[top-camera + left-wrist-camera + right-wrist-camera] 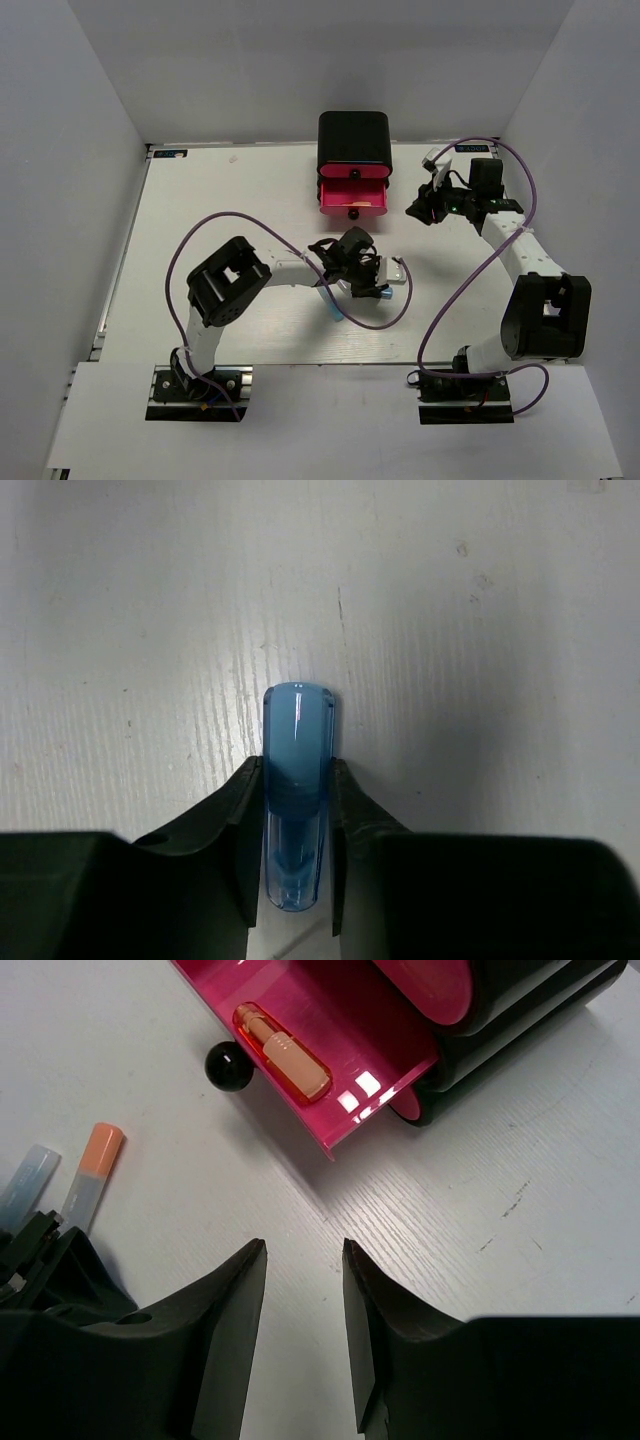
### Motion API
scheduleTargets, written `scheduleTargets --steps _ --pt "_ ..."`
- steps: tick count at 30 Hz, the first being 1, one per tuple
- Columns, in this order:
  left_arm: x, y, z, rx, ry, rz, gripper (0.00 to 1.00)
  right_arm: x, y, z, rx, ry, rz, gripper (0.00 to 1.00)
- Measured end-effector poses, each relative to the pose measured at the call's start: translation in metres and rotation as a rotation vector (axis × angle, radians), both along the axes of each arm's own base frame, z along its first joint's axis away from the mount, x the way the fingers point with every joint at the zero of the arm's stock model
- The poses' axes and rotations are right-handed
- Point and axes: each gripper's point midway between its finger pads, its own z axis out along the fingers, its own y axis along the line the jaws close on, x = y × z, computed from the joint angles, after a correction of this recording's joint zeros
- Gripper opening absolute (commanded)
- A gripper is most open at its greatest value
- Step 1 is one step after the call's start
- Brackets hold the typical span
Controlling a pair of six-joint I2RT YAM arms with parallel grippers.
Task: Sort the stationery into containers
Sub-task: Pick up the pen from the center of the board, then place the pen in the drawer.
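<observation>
Pinched in left tool point(298, 772): translucent light-blue capped marker point(298, 730), flat on white wood-grain bench point(480, 680), long axis straight out from wrist, rounded end pointing away. Left arm stretched low over bench middle. Right tool point(303, 1250) spread, poised near open pink plastic drawer point(350, 1030) holding chunky orange capped marker point(283, 1052).

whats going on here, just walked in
A two-armed robot is sorting markers into drawers. The left claw is clamped on a blue marker down at the table. The right claw hangs open and empty near the pulled-out pink drawer, which holds an orange marker. An orange-grey marker and a light blue marker lie on the table.
</observation>
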Motion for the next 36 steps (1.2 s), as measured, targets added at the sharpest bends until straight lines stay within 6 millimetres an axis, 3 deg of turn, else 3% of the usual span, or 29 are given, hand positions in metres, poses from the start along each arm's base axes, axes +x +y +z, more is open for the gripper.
scheduleTargets --steps 4,7,14,20,24,29,33,36 --pt "0.007 -0.001 0.008 -0.029 0.0 0.04 0.16 -0.002 0.002 0.001 0.01 0.001 0.013 0.43" --pt "0.022 0.0 0.027 -0.083 -0.031 0.098 0.15 -0.002 0.003 0.001 0.014 0.003 0.013 0.43" --pt "0.091 0.018 0.104 -0.249 -0.194 0.281 0.15 0.002 -0.012 0.002 0.02 0.005 -0.032 0.43" --pt "0.144 0.042 0.143 -0.313 -0.303 0.408 0.17 -0.001 -0.014 -0.005 0.021 0.019 -0.036 0.43" --pt "0.179 0.044 0.166 -0.356 -0.374 0.473 0.19 -0.002 -0.013 -0.007 0.023 0.026 -0.032 0.44" --pt "0.216 0.041 0.17 -0.375 -0.423 0.527 0.2 -0.003 -0.013 -0.007 0.019 0.019 -0.025 0.47" --pt "0.233 0.042 0.152 -0.347 -0.418 0.549 0.23 -0.003 -0.013 -0.007 0.014 0.011 -0.015 0.53" --pt "0.235 0.044 0.138 -0.318 -0.403 0.551 0.37 -0.003 -0.013 -0.007 0.013 0.009 -0.013 0.55"
